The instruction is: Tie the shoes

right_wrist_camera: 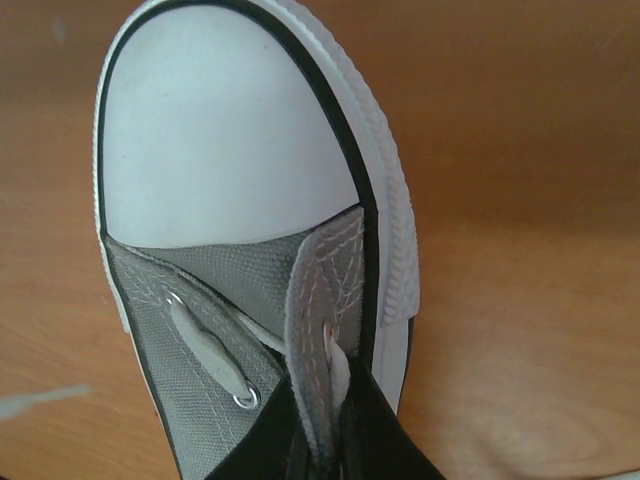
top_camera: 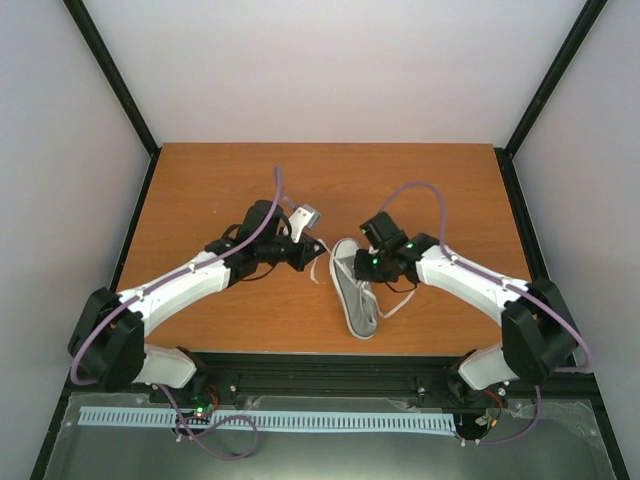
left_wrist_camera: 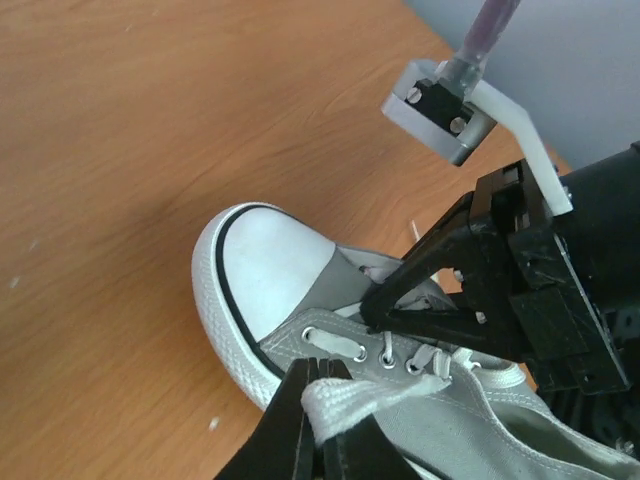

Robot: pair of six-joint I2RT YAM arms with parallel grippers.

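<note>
The grey sneaker (top_camera: 358, 300) with white toe cap lies on the wooden table between both arms, heel end toward the near edge. In the left wrist view its toe cap (left_wrist_camera: 270, 265) points left. My left gripper (left_wrist_camera: 320, 410) is shut on a flat white lace (left_wrist_camera: 375, 398) held up off the shoe, and shows in the top view (top_camera: 316, 256). My right gripper (right_wrist_camera: 328, 445) is shut on the sneaker's right eyelet flap (right_wrist_camera: 318, 300), with a bit of lace pinched in, right behind the toe cap (right_wrist_camera: 215, 130). It also shows in the top view (top_camera: 362, 268).
The wooden table (top_camera: 200, 190) has black frame rails at its edges and pale walls behind. A loose lace end (top_camera: 402, 300) trails right of the sneaker. The left arm's wrist camera bracket (top_camera: 305, 218) sits above its gripper. Purple cables loop over both arms.
</note>
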